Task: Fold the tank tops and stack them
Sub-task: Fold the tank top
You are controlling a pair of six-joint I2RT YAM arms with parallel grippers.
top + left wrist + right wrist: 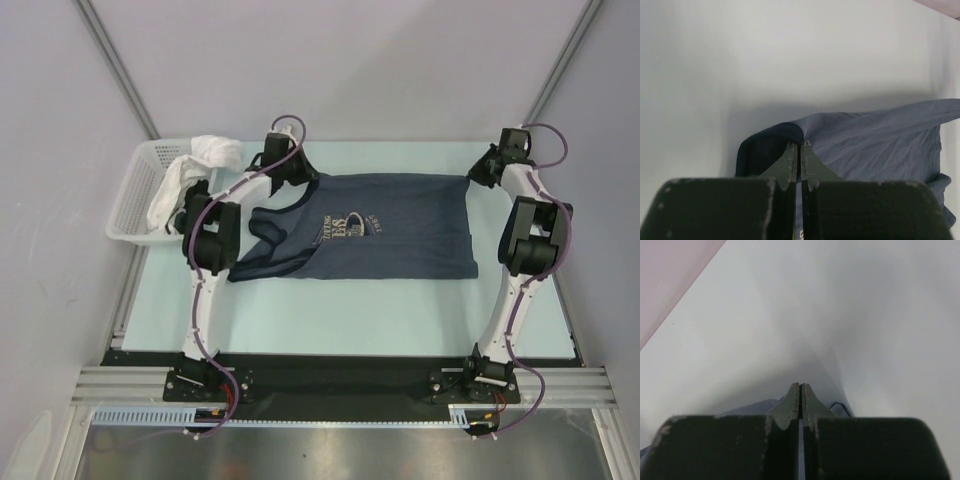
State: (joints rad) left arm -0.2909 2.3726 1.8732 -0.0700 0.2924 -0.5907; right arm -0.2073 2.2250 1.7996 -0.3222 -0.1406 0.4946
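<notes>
**Blue tank top held at both far corners, first fold not yet made**

The pale green counter (350, 320) was seen from above with one dark slate-blue cloth tank top (400, 245) spread flat across its far half, straps toward the left and hem toward the right. A white plastic lattice basket (125, 205) was set at the counter's far left corner. A white crumpled cloth (215, 150) was draped over its rim, just beside the left arm. No black top could be made out in any view.

The left fingers (789, 162) were pressed together and clamped on the folded edge of the tank top at its far strap end, with the blue fabric running away to the right. The right fingers (792, 401) were likewise shut. Blue cloth was seen at either side of them in the wrist view, and from above the far hem corner was drawn up to them, so they were judged to be pinching that corner. The gold-white chest print (345, 227) was left facing up near the middle of the garment.

The step in hand was judged to be the readying of the cloth for the first fold, with both far corners gripped. The next move would call for the two corners to be laid down together at the far edge and let go. The far edge should be laid flat without slack or skew.
</notes>
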